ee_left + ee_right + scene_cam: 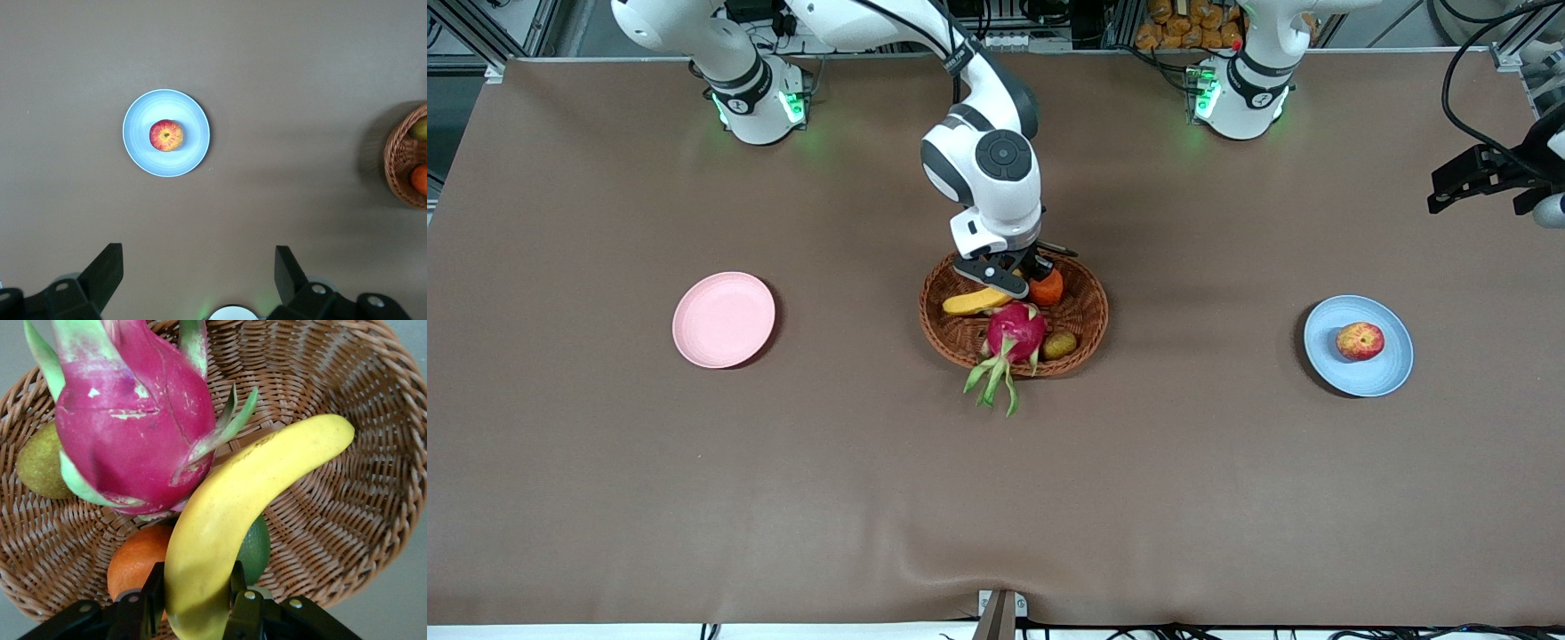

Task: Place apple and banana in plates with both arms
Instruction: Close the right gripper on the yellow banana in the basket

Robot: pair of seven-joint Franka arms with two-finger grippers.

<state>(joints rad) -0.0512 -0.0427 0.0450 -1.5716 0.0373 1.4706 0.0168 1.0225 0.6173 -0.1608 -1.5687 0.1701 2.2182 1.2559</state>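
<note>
Nearest the front camera, toward the left arm's end of the table, you have the apple [1360, 340] already resting on the blue plate [1392, 378], so I judge that half done. Your pink plate [723, 319], toward the right arm's end, holds nothing. Farther back, in the basket [1080, 336], the right gripper [193, 613] has its fingers clamped on one end of the banana [230, 520]; its long axis runs from the gripper toward the right arm's end, beside the dragon fruit [1016, 332]. Lifting and carrying it remain. Your left gripper [199, 277] waits, fingers wide, empty, high above bare table.
</note>
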